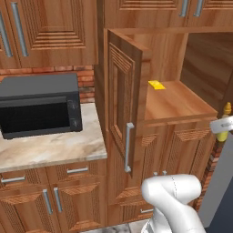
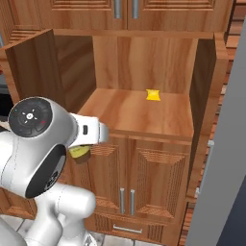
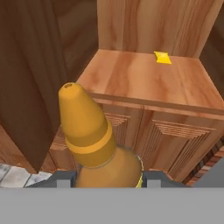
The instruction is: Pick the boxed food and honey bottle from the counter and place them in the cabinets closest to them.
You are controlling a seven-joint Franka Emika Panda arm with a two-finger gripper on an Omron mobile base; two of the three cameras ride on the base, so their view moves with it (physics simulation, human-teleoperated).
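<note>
My tool (image 3: 107, 181) is clamped on the honey bottle (image 3: 94, 135), held in the air in front of the open cabinets (image 1: 182, 102), below the front edge of their shelf. The swung-open cabinet door (image 1: 125, 100) stands left of that shelf, where a small yellow packet (image 1: 157, 84) lies near the back wall. A black microwave (image 1: 40, 104) sits on the marbled tabletop (image 1: 54, 148) left of the door.

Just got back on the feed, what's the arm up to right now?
The gripper is shut on the honey bottle, carrying it in front of the open cabinet. The bottle sits just outside, a little below the front edge of the shelf, not yet inside. A small yellow item already lies at the back of that shelf. On the counter to the left stands the microwave.
</note>
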